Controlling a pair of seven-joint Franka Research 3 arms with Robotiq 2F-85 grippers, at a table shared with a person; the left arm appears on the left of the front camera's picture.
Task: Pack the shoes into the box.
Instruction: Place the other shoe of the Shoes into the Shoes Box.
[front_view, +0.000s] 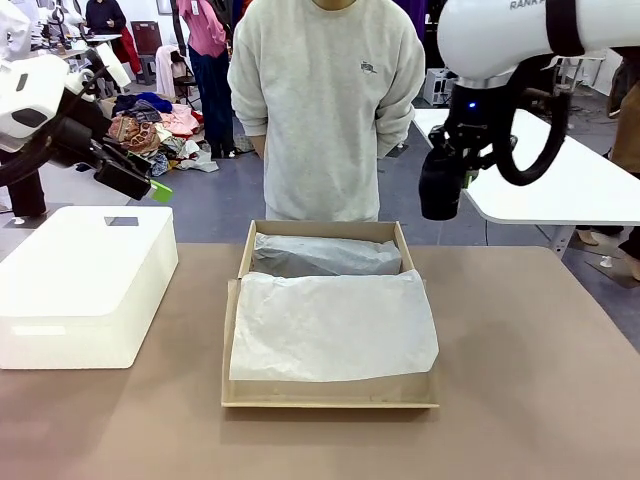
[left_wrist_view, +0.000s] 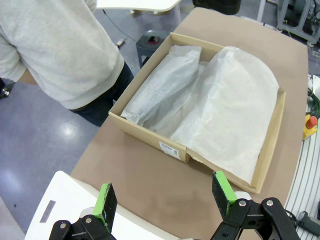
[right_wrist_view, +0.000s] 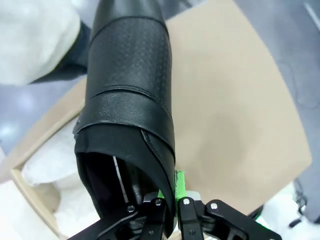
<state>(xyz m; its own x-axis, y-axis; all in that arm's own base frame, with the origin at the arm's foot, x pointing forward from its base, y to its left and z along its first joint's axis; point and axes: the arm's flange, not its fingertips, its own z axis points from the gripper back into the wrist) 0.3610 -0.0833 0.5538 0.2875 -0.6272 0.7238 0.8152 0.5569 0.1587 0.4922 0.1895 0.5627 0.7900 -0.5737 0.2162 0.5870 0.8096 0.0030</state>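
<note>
Fingers (right_wrist_view: 180, 184) of the right gripper (right_wrist_view: 172, 196) pinch one black shoe (right_wrist_view: 130, 100) up in the air, right of the box (front_view: 330, 403); left gripper (left_wrist_view: 164, 192) gapes empty. Under the tissue paper (front_view: 330, 325) a lump (front_view: 325, 255) may be the other shoe; this one isn't packed yet

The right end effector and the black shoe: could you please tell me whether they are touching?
Touching: the right wrist view shows the right end effector pinching the black shoe at its opening rim.
</note>
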